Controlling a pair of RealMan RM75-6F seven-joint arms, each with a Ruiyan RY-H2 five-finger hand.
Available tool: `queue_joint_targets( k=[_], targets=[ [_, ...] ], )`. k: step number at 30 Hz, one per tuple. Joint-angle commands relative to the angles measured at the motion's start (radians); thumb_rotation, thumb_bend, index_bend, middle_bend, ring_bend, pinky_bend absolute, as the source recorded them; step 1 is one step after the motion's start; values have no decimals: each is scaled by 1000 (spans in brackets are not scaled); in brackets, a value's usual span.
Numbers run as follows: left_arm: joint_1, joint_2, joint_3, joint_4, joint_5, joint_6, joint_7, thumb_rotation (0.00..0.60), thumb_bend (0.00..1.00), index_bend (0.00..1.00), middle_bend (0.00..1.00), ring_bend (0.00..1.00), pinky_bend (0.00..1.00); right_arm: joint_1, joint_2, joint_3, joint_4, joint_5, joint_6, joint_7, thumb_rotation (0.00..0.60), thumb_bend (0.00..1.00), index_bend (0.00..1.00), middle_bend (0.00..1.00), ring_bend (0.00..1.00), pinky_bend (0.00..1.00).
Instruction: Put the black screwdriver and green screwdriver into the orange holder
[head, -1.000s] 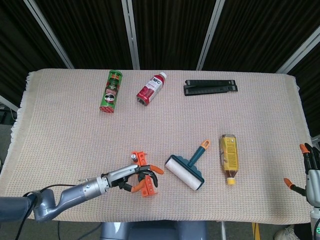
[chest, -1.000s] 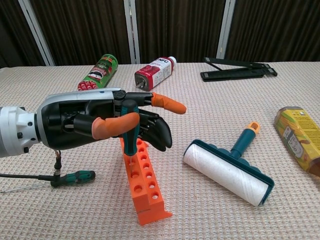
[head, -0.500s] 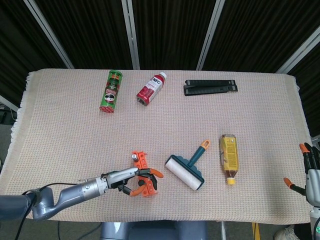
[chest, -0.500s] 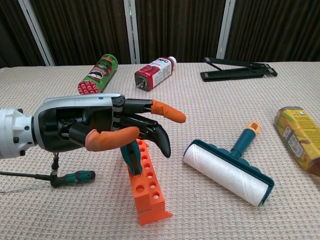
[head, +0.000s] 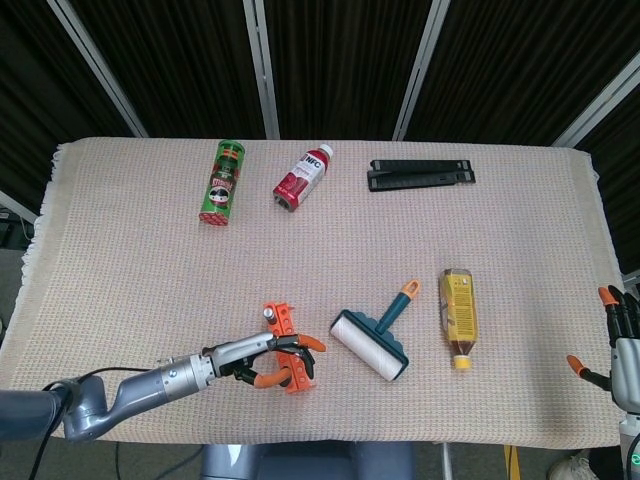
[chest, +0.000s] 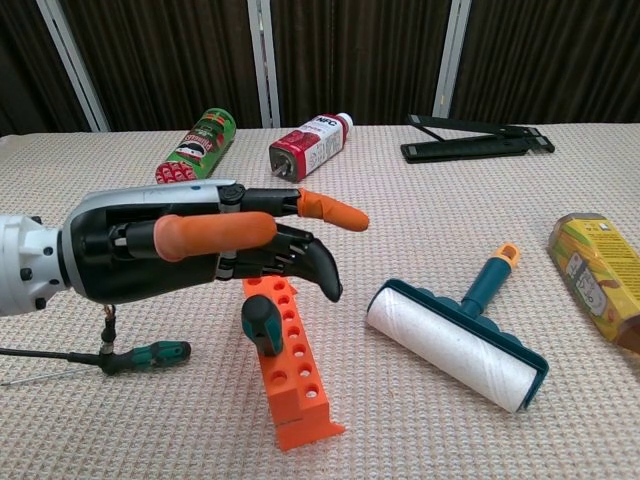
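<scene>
The orange holder (chest: 290, 375) stands on the cloth near the front edge, also seen from the head view (head: 281, 322). The black screwdriver (chest: 262, 322) stands upright in one of its holes. My left hand (chest: 190, 245) hovers just above and to the left of that handle with its fingers spread, touching nothing; in the head view the left hand (head: 262, 359) partly covers the holder. The green screwdriver (chest: 148, 353) lies flat on the cloth under my left wrist, shaft pointing left. My right hand (head: 620, 345) hangs off the table's right edge, holding nothing.
A lint roller (chest: 455, 340) lies right of the holder, a yellow bottle (chest: 598, 272) beyond it. At the back are a green chip can (chest: 197, 145), a red bottle (chest: 310, 146) and a black folded stand (chest: 475, 143).
My left hand lowered the black screwdriver into the holder, then let go; thumb and fingers have lifted off the handle. The right hand has not moved.
</scene>
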Motion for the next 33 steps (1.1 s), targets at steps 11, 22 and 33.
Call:
queue_joint_targets(
  k=[11,22,33],
  targets=[
    [94,50,-108,-97,-67,156,405,359,587,210,342,193,96,-2,11,1,-11,-7,13,-13,600,0,67,41,0,0],
    [274,206,-193,-244,-214,325,1026,370,588,296,319,179,74,14,27,4,-33,-15,-1,-43,600,0,92,41,0,0],
    [504,307,-162,-224,-356,485,1341,441,588,312,232,96,22,32,53,6,-72,-13,-25,-106,600,0,59,29,0,0]
  ],
)
